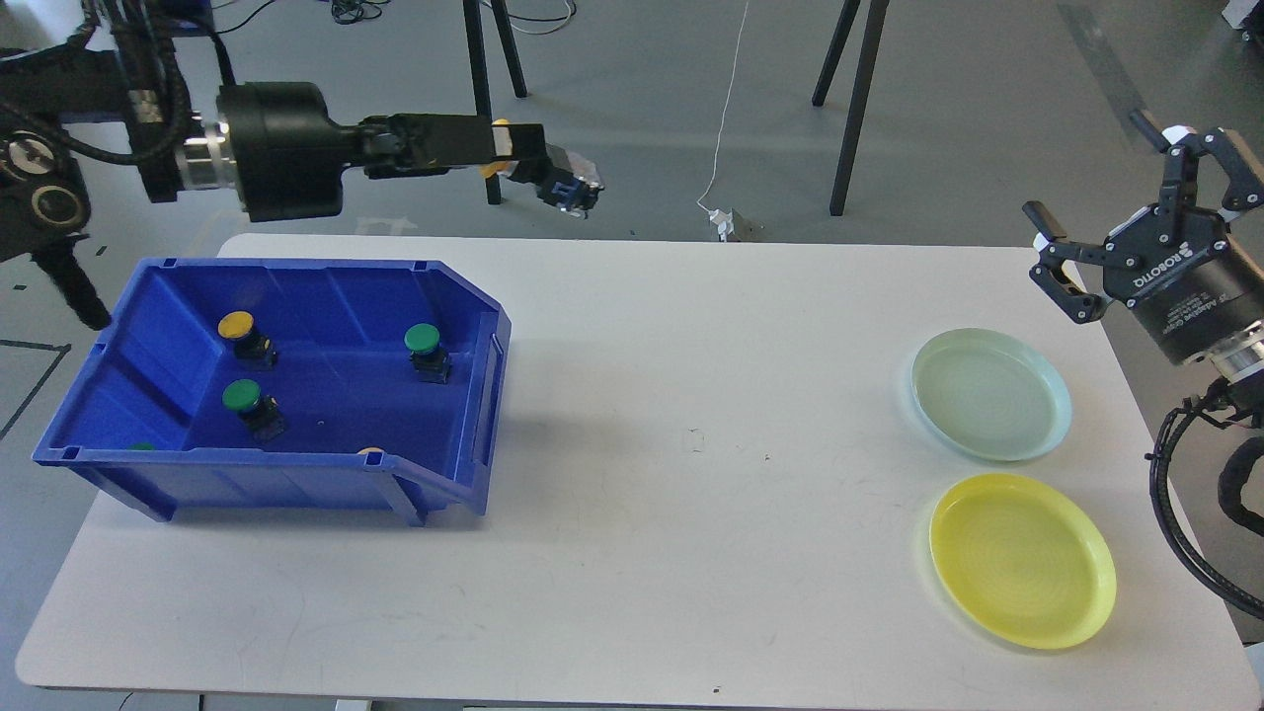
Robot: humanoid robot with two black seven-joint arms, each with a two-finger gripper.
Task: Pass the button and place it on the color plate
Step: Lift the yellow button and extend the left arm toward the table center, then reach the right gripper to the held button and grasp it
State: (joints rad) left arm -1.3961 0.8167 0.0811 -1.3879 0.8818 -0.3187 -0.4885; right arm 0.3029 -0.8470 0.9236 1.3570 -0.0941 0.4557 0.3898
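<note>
My left gripper (558,183) is raised high above the table's back edge, to the right of the blue bin (247,484). It is shut on a button (566,191) with a dark blue body and a bit of yellow showing between the fingers. My right gripper (1086,163) is open and empty, held above the table's right edge behind the plates. A pale green plate (990,393) and a yellow plate (1022,558) lie at the right, both empty.
In the bin lie a yellow button (237,326) and two green buttons (242,397) (423,341). Two more caps peek over its front wall. Black stand legs (481,109) rise behind the table.
</note>
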